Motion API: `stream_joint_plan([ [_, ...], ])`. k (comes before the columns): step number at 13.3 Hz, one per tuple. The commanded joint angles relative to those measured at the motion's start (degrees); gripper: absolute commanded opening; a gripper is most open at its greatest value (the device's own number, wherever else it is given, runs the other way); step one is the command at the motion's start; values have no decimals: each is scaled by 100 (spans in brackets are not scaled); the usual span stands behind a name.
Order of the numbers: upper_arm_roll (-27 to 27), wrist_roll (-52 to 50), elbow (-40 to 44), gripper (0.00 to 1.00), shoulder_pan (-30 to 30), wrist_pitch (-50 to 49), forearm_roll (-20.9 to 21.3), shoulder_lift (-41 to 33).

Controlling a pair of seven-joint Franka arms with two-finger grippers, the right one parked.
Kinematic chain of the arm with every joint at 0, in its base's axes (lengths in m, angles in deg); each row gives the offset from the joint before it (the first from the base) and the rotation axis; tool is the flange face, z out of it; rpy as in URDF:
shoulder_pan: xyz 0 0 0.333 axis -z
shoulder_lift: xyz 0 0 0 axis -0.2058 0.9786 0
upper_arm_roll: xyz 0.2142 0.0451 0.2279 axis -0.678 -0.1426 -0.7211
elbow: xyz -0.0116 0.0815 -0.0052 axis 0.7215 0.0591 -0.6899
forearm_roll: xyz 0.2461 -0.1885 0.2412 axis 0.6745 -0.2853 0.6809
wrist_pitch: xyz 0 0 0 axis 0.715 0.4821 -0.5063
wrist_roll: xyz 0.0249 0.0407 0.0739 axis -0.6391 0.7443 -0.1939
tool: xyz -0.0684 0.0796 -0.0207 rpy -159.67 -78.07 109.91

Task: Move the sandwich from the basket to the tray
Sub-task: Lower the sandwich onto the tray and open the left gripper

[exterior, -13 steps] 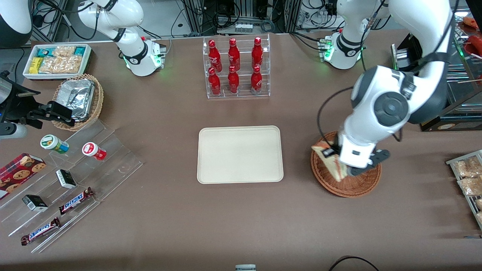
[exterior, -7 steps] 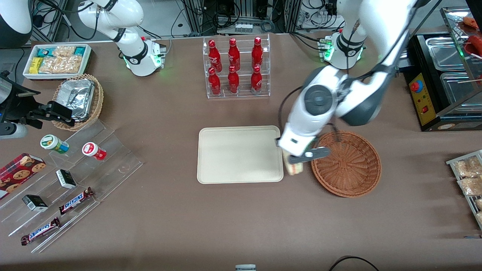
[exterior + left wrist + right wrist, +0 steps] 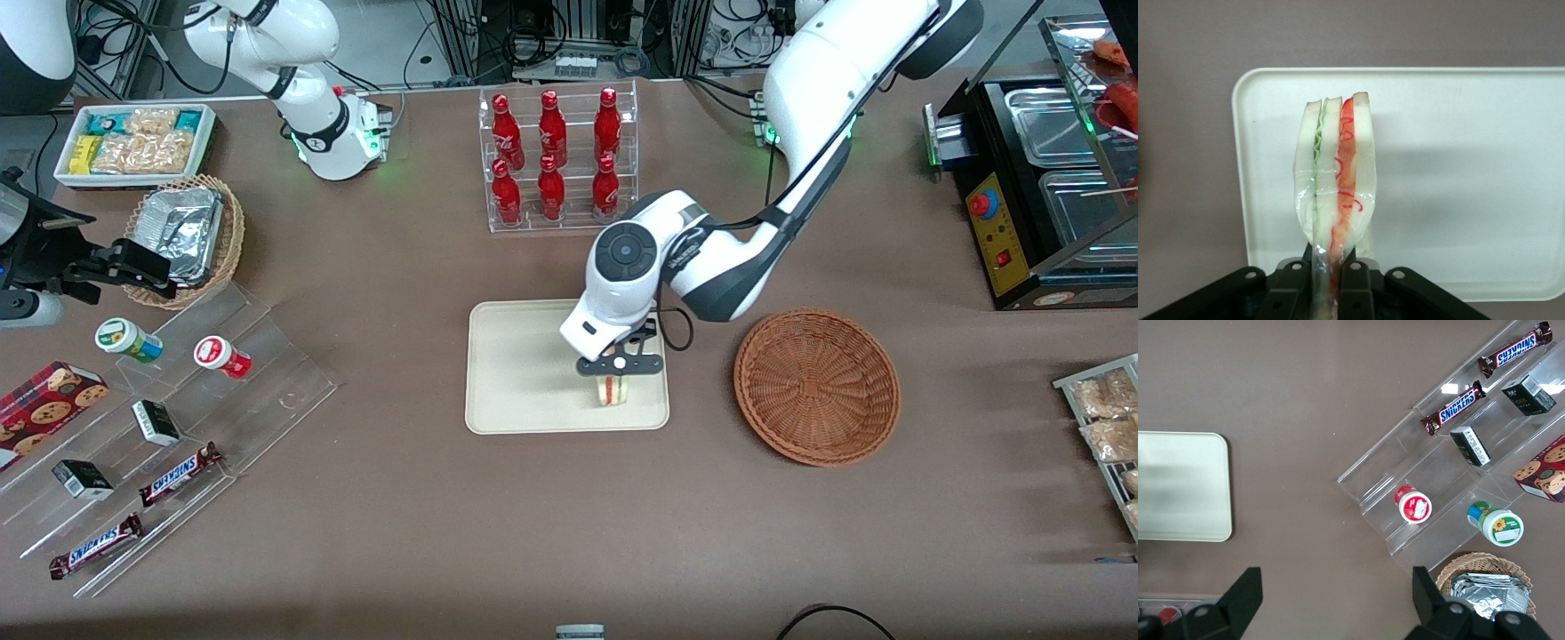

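Note:
My gripper hangs over the cream tray, at the tray end nearest the basket, and is shut on the sandwich. The wrapped wedge of pale bread with red and green filling stands on edge, pinched between the two black fingers, above the tray. Whether it touches the tray's surface I cannot tell. The reddish-brown wicker basket sits beside the tray toward the working arm's end, with nothing in it.
A clear rack of red bottles stands farther from the camera than the tray. Toward the parked arm's end lie a stepped acrylic stand with snacks, a tan basket with foil and a white bin.
The gripper lifted the sandwich out of the basket and carried it sideways over the tray. The basket now holds nothing.

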Motion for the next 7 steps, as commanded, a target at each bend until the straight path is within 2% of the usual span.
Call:
stream_joint_plan([
  [1,-36,-81,219,0,193,63,362,324],
  [7,-36,-90,220,0,290,256,372,544],
])
